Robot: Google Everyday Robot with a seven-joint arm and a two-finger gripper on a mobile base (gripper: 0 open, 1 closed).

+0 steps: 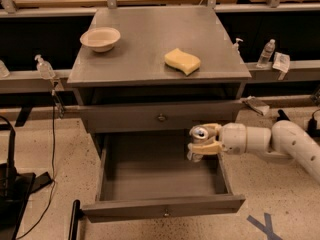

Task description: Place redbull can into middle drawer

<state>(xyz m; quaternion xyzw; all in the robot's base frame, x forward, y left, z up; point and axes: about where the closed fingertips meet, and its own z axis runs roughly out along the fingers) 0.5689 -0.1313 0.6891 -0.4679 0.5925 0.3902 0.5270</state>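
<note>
The redbull can [199,143] is a slim silver can with a shiny pull-tab top, held upright. My gripper [204,139] reaches in from the right and is shut on the can, one finger behind it and one in front. It holds the can over the right part of the middle drawer [150,176], which is pulled fully open and shows a plain grey interior with nothing in it. The drawer's front panel [164,208] with its small knob is toward the camera.
The cabinet top [145,49] carries a cream bowl [100,38] at the back left and a yellow sponge [182,61] at the right. A closed upper drawer front with a brass knob [161,117] is above the open drawer. Bottles stand on side ledges.
</note>
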